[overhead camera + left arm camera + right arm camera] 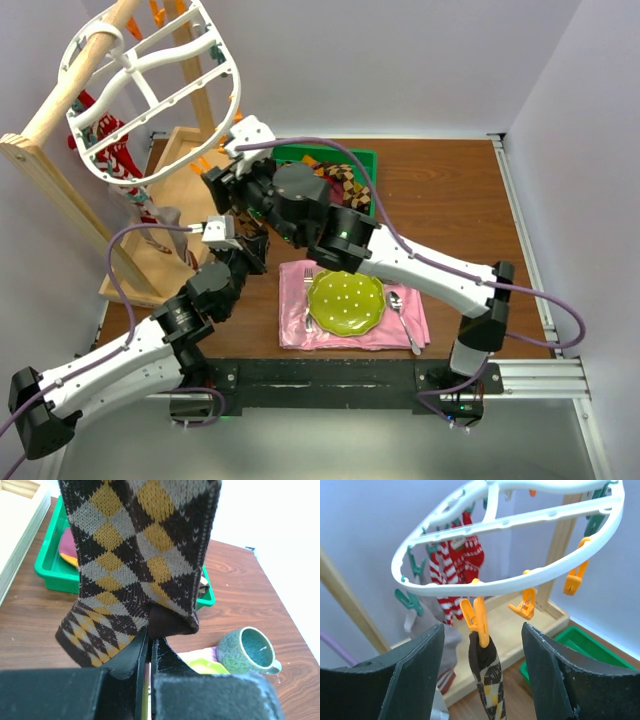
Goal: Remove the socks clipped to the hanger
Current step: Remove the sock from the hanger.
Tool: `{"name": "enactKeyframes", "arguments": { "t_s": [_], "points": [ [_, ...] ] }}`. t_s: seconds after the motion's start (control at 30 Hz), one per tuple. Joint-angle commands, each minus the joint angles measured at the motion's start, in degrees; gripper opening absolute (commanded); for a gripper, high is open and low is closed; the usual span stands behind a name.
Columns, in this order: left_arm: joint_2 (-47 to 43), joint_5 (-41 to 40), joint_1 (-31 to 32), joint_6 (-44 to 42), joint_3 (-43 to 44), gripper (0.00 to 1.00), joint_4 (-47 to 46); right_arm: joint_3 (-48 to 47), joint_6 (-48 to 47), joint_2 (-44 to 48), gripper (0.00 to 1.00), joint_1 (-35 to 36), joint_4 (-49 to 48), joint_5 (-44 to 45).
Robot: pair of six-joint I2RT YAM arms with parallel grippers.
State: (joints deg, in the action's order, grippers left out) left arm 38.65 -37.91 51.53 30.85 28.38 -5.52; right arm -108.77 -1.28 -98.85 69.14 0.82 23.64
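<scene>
Wooden table (450,200): green bin (355,157), pink napkin (293,325)

argyle sock (140,555): top cropped (upper edge) | grey sock (427,617): lower part hidden

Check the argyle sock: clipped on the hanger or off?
Clipped on: an orange clip on the hanger rim pinches the top of the argyle sock.

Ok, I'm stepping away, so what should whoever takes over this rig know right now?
Left hand: shut on the lower end of the argyle sock.
Right hand: open, astride the orange clip holding that sock on the hanger.
Done: other socks lie in the green bin.
Left: unclip the argyle sock, then the striped socks and grey sock on the far side.
</scene>
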Motion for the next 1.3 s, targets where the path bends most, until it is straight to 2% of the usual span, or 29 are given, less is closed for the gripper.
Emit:
{"name": "enactKeyframes", "arguments": {
  "t_s": [0.0, 0.3, 0.87, 1.13, 1.27],
  "points": [
    [0.98, -0.41, 0.24, 0.35, 1.77, 0.00, -3.00, -7.85, -4.43, -4.77, 0.68, 1.87, 6.82, 8.17],
    [1.69, 0.12, 0.24, -0.09, 2.20, 0.00, -3.88, -16.99, -8.21, -11.80, 0.69, 3.80, 12.62, 13.63],
    [0.72, 0.82, 0.24, -0.70, 2.56, 0.00, -3.53, -29.04, -13.84, -21.82, 0.73, 3.80, 13.24, 16.62],
    [0.02, 1.00, 0.24, -0.70, 2.56, 0.00, -2.74, -28.60, -14.89, -21.47, 0.61, 3.80, 9.82, 17.84],
    [-0.24, 1.00, 0.24, -0.35, 2.21, 0.00, -2.30, -28.86, -15.95, -21.56, 0.51, 3.81, 8.32, 17.93]
  ]
}}
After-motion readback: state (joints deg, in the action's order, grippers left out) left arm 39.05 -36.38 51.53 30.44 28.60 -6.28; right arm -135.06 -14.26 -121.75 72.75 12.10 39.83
